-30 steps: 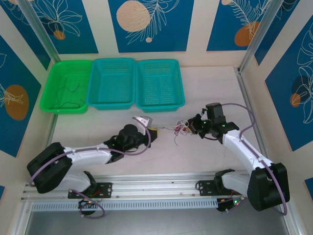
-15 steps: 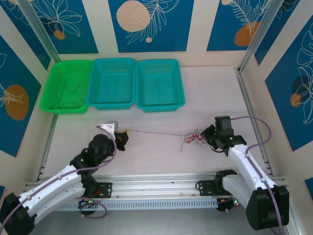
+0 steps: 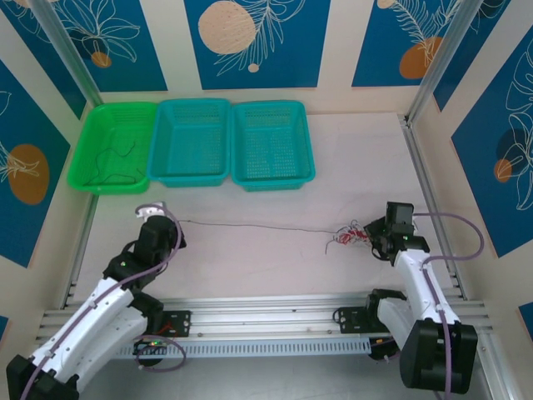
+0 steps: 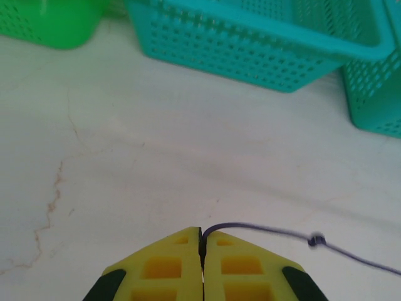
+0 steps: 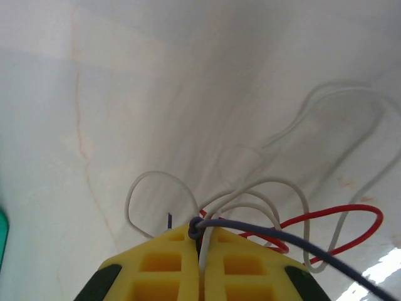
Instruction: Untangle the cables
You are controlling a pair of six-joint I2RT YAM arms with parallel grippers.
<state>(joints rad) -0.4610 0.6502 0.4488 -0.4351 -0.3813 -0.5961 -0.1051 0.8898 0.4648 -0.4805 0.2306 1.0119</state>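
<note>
Three baskets stand in a row along the back of the counter (image 3: 250, 271), sides touching: left basket (image 3: 82, 150), middle basket (image 3: 193, 102), right basket (image 3: 271, 106). A loose cable (image 3: 112, 158) lies inside the left basket.

In front of the baskets, a stretched cable (image 3: 258, 226) runs left to right across the open counter. Its left end sits in the left pincer (image 3: 175, 222), in front of where the left and middle baskets meet. Its right end joins the cable tangle (image 3: 348, 240), which lies right of centre, in front of and to the right of the right basket.

The right pincer (image 3: 371, 241) is at the tangle's right side, with strands between its tips. The two pincers are well apart.
</note>
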